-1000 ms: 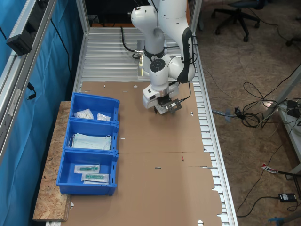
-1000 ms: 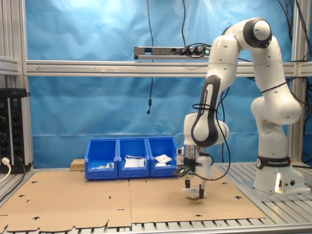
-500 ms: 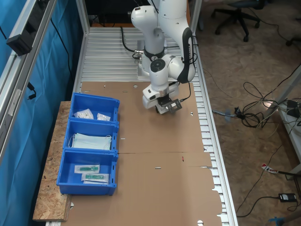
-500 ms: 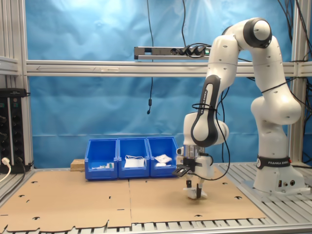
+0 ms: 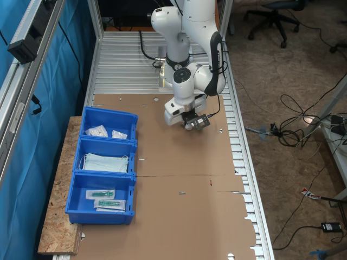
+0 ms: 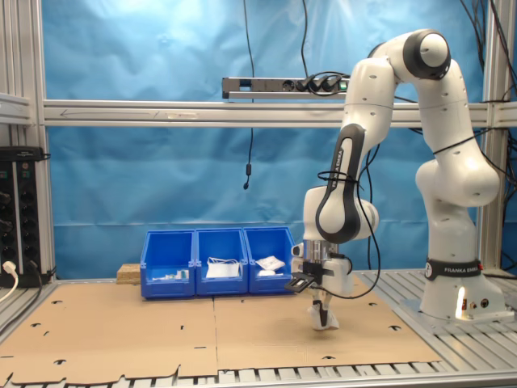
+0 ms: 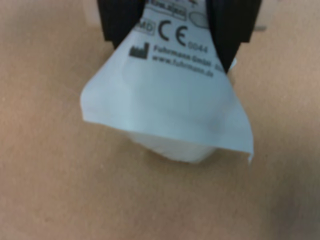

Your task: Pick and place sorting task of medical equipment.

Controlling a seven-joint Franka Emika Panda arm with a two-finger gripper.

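Note:
The medical equipment, a small whitish plastic packet, hangs pinched between my black fingers, its lower corners drooping just above the brown cardboard. My gripper is shut across its middle. In the first exterior view the gripper sits under the white wrist, with the packet barely showing below it. In the second exterior view the gripper holds the packet a little above the cardboard.
Three blue bins stand in a row at the first exterior view's left: one with small whitish packets, one with light-blue masks, one with clear sleeves. Brown cardboard covers the table. The arm's base stands close by.
The gripper has closed with the packet pinched in it; a second ago the fingers were open around the packet.

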